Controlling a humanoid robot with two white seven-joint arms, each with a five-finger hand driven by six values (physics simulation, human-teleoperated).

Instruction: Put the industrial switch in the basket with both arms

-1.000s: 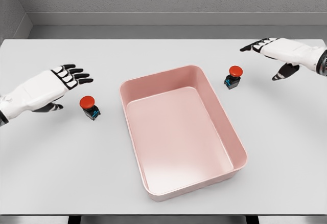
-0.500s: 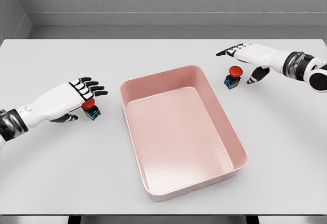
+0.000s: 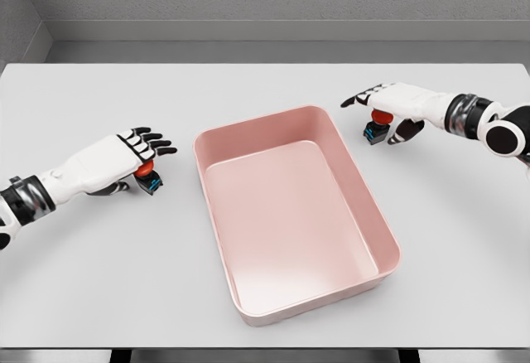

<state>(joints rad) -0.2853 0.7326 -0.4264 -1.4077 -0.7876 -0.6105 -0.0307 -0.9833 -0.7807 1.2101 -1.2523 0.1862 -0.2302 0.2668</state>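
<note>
On the grey counter [image 3: 273, 81], both hands hover spread over red-capped black switches, left hand [image 3: 124, 157], right hand [image 3: 389, 104]; careless closing could topple either before reaching the pink plastic basket [image 3: 381, 222].

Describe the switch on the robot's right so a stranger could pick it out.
Start at the pink basket mid-table. Just off its far right corner stands a small switch with a red button, under the right hand. Its twin sits left of the basket.
</note>
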